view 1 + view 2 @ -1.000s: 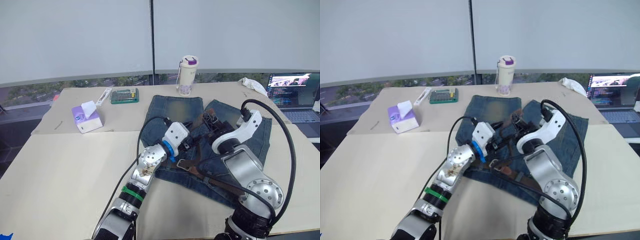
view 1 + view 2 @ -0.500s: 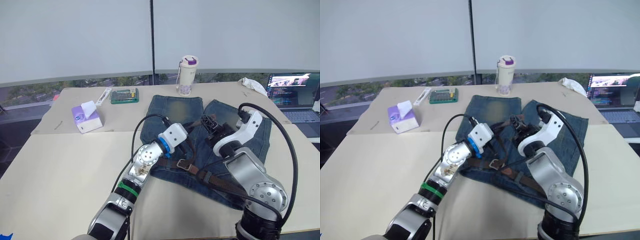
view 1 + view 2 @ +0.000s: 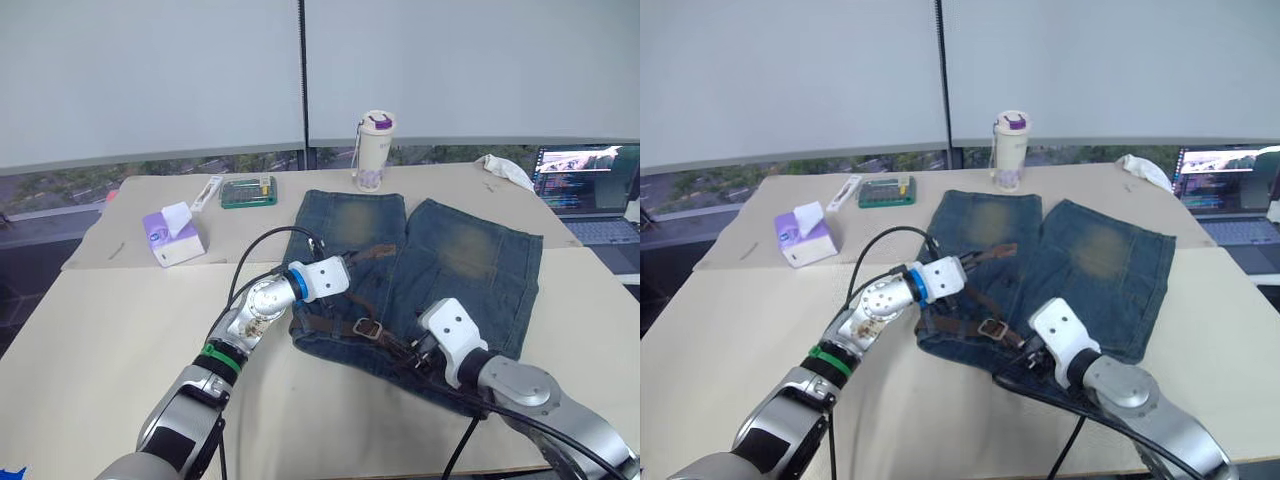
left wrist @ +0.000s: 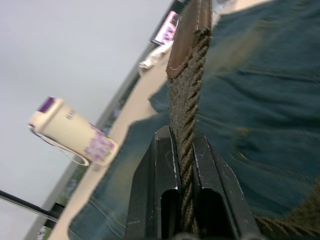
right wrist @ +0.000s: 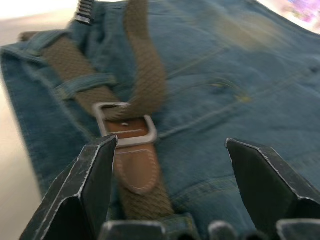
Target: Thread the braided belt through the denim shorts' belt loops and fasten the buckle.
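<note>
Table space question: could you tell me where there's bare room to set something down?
Free: the table nearer than the tissue box, left of the denim shorts. Crowded: the far edge, with tool case, bottle and laptop.

Two black fingers (image 5: 80, 195) of the right gripper (image 5: 175, 190) stand wide apart above the shorts (image 5: 225, 85). Between them lies the belt (image 5: 145, 65), braided brown, passing through the silver buckle (image 5: 125, 131). A belt loop (image 5: 85, 86) crosses the belt near the waistband edge, beside pale table (image 5: 15, 170).
</note>
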Robot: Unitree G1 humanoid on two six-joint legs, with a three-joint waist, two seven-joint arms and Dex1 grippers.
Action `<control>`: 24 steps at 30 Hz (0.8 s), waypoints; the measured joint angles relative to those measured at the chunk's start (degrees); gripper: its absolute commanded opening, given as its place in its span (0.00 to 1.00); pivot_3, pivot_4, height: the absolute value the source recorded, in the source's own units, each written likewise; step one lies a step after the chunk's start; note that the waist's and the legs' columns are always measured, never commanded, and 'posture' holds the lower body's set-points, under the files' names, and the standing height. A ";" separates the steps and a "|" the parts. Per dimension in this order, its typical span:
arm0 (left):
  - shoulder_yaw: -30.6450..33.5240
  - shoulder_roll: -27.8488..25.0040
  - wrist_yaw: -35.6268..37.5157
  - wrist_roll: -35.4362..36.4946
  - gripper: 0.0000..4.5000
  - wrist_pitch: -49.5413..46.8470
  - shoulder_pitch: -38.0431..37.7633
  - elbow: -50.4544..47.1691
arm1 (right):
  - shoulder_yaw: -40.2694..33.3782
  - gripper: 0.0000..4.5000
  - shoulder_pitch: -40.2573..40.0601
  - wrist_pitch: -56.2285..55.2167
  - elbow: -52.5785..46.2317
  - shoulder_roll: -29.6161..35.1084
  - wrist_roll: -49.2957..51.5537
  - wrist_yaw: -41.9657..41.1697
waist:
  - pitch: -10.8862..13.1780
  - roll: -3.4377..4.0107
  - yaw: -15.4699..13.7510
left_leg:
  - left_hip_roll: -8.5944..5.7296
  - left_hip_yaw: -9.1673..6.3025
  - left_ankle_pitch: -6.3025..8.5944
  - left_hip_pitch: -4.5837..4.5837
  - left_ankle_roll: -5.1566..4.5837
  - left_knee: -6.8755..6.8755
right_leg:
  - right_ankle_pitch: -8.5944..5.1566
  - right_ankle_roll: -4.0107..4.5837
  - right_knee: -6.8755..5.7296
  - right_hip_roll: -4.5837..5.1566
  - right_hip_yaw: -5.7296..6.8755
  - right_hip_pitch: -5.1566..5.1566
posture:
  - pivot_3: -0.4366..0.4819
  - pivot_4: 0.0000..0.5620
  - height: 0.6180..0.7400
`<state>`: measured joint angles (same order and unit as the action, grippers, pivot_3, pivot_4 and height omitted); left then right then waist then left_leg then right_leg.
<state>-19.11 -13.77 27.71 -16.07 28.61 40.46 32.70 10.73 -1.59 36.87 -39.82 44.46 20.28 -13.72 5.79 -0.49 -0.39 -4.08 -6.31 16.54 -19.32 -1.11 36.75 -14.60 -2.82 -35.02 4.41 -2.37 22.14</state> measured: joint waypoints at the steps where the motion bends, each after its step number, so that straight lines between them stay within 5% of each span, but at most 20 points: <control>1: -0.38 -0.49 0.35 -0.49 0.00 0.55 0.01 0.22 | 0.54 0.86 -0.51 0.02 0.02 0.05 -1.29 -0.46 | 0.02 -0.04 -0.29 | -0.01 0.00 -0.01 0.00 0.01 0.01 | 0.01 0.00 0.00 0.01 0.00 0.01 | 0.48 0.27 1.00; 12: -2.96 -5.22 3.38 -4.12 0.00 5.10 0.26 0.56 | 1.48 0.86 -2.35 3.52 2.07 -0.45 -10.03 -2.53 | 0.04 -0.05 -0.37 | 0.00 -0.02 -0.02 0.00 0.04 0.00 | 0.03 0.01 -0.02 0.01 -0.02 0.02 | 0.48 0.27 1.00; 24: -6.60 -9.13 7.90 -8.54 0.00 6.64 4.31 0.53 | 3.11 0.00 -2.11 1.09 3.76 1.01 -20.60 -4.79 | 0.03 -0.05 -0.44 | -0.05 -0.01 -0.03 0.00 0.05 0.03 | 0.03 0.00 -0.03 0.00 0.00 0.01 | 0.48 0.27 1.00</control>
<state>-25.72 -22.90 35.61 -24.61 35.25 44.77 33.23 13.84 -3.70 37.96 -36.05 45.48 -0.32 -18.51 5.82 -0.55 -0.82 -4.13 -6.32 16.51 -19.32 -1.06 36.78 -14.57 -2.82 -35.05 4.41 -2.36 22.14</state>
